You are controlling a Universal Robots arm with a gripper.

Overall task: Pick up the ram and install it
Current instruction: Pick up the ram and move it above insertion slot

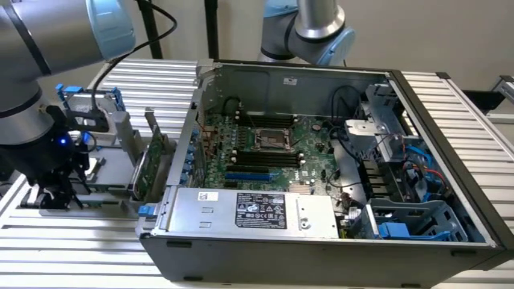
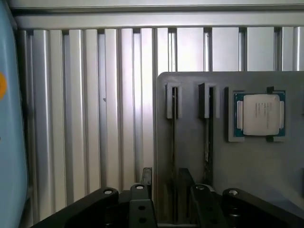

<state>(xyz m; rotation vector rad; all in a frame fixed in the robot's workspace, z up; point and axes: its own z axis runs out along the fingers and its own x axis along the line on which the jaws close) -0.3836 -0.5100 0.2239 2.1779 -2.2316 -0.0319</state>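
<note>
hovering with fingers [image 2: 140, 199] parted, the gripper [image 2: 167, 194] apparently straddles the ram [image 2: 174, 137], stood edge-up in a grey holder [image 2: 256, 166] for easy grasping.

Open computer case [image 1: 321, 256] on slatted table [image 1: 80, 244], motherboard [image 1: 315, 139] exposed, hand [image 1: 55, 195] low beside it.

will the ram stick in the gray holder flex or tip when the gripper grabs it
Probably stiff: the ram stands on its thin edge in the gray holder's slot without sagging. Likely light, being so slim. It may skew if the open gripper closes off-centre, since only the slot steadies it.
</note>
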